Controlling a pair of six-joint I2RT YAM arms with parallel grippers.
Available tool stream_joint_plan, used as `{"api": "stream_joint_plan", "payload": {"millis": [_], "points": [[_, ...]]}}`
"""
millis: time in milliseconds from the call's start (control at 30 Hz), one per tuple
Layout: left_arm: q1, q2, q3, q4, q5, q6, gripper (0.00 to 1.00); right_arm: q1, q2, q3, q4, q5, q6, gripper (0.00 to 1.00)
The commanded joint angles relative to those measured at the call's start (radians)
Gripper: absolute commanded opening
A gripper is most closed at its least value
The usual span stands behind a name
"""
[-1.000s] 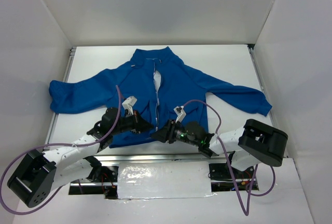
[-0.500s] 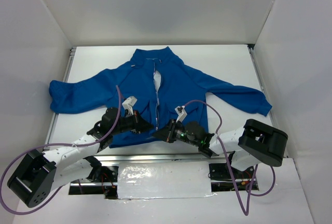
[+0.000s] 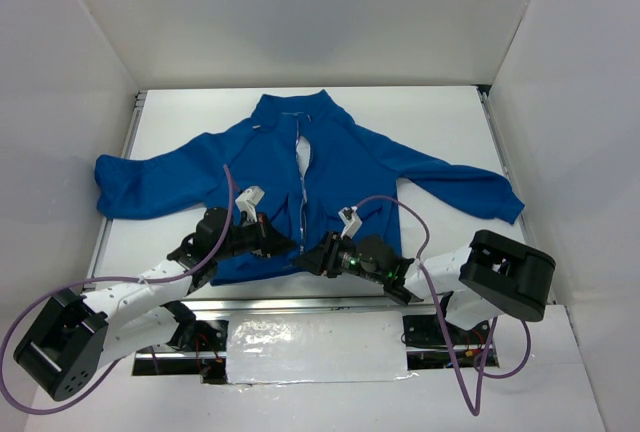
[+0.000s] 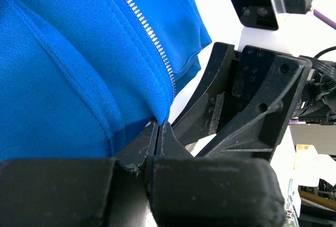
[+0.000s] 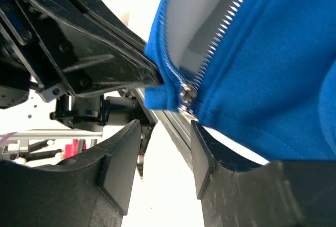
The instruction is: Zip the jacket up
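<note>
The royal-blue fleece jacket point(image 3: 330, 157) lies flat on the white table, collar at the far side, front unzipped with a pale zipper point(image 3: 303, 187) down the middle. My left gripper point(image 3: 281, 243) is shut on the bottom hem corner of the jacket point(image 4: 79, 69) beside the zipper teeth point(image 4: 152, 38). My right gripper point(image 3: 312, 258) is open just below the hem. In the right wrist view the small metal pull point(image 5: 186, 94) sits at the zipper's bottom end, just beyond my open fingertips point(image 5: 118, 151). The left gripper's black fingers point(image 5: 79, 38) hold the hem next to it.
White walls close in the table on three sides. A metal rail point(image 3: 300, 302) runs along the near edge under the hem. The jacket sleeves point(image 3: 150, 187) spread left and right. Purple cables point(image 3: 225, 202) loop over both arms.
My right gripper has shifted slightly right and toward the near edge. The left gripper and the jacket have stayed in place.
</note>
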Motion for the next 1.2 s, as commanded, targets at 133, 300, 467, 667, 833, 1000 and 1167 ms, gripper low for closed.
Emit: {"api": "stream_joint_plan", "payload": {"millis": [133,300,467,667,833,1000,1167], "points": [[-0.007,-0.024,0.028,0.042,0.023,0.003,0.00,0.006,0.011,-0.031,0.045,0.000,0.003,0.58],[-0.008,-0.019,0.037,0.055,0.029,-0.006,0.00,0.007,0.050,-0.008,0.059,-0.005,-0.008,0.60],[-0.008,-0.016,0.039,0.056,0.033,-0.006,0.00,0.006,0.066,0.015,0.078,-0.009,-0.034,0.58],[-0.008,-0.016,0.025,0.071,0.038,-0.012,0.00,0.006,0.066,0.031,0.090,-0.003,-0.057,0.54],[-0.008,-0.007,0.021,0.085,0.043,-0.015,0.00,0.007,0.094,0.036,0.119,-0.006,-0.059,0.51],[-0.010,-0.002,0.024,0.088,0.043,-0.015,0.00,0.007,0.094,0.030,0.139,-0.003,-0.054,0.45],[-0.010,-0.002,0.025,0.087,0.044,-0.014,0.00,0.006,0.092,0.013,0.160,0.009,-0.060,0.42]]}}
